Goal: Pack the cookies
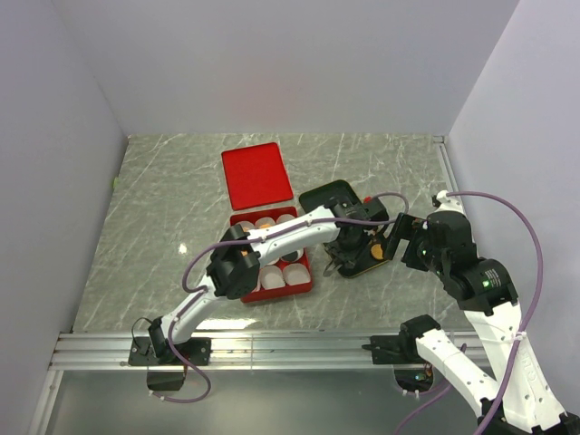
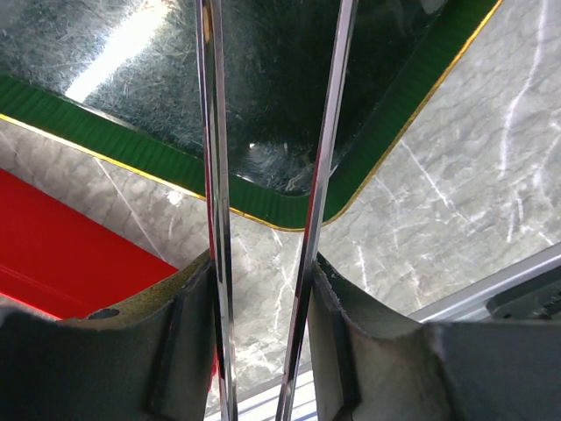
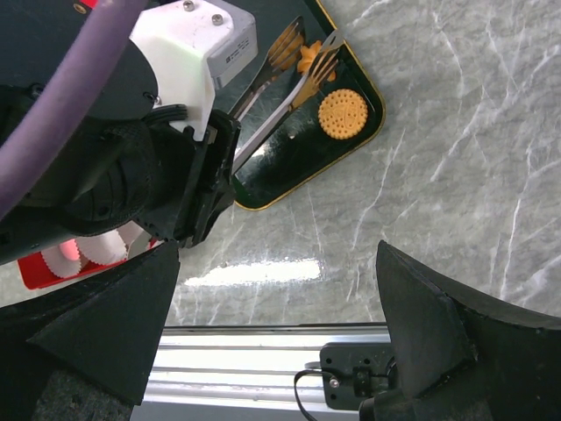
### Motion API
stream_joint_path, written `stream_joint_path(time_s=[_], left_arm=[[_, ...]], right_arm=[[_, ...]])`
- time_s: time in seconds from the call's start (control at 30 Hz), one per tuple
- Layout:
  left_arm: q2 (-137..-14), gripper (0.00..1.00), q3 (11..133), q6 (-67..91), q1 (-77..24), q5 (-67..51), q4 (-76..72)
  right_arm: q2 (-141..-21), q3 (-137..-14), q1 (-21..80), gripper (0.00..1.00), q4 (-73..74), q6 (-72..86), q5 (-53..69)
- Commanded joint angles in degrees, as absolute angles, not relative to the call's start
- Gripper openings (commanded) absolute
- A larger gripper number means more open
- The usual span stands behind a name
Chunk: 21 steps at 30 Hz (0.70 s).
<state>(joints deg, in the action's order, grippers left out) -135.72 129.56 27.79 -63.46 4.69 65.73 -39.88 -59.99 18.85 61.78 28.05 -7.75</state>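
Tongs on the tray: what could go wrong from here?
The tongs, held by the left gripper, have their tips at the irregular orange cookie; it may slip out or crumble. The round cookie lies close beside and could be knocked toward the tray rim. The open right gripper hovers close to the left one; they might bump.

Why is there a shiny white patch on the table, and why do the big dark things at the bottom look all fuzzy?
Right wrist view: the patch is light bouncing off the polished table; the dark right fingers sit very near the camera, so they look soft. Left wrist view: a similar bright streak glares on the tray, and the tongs gleam.
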Motion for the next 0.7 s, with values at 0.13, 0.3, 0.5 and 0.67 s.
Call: stream_joint_path(time_s=[0.13, 0.3, 0.5, 0.67], left_arm=[[-130.3, 0.46, 124.6, 25.6, -64.2, 7.4, 66.1], [-129.7, 0.46, 123.4, 24.9, -64.3, 8.2, 66.6], [-129.2, 0.48, 123.5, 24.8, -64.4, 6.9, 66.6], [-128.8, 0.48, 122.3, 24.8, -64.4, 6.8, 66.5]], right_arm=[[-39.9, -62.4, 18.5, 1.00, 60.7, 28.4, -8.9], [-40.1, -62.2, 18.5, 1.00, 60.7, 28.9, -8.3], [-40.3, -62.6, 18.5, 1.00, 60.9, 28.8, -8.0], [-40.8, -62.8, 18.5, 1.00, 60.7, 28.7, -7.7]])
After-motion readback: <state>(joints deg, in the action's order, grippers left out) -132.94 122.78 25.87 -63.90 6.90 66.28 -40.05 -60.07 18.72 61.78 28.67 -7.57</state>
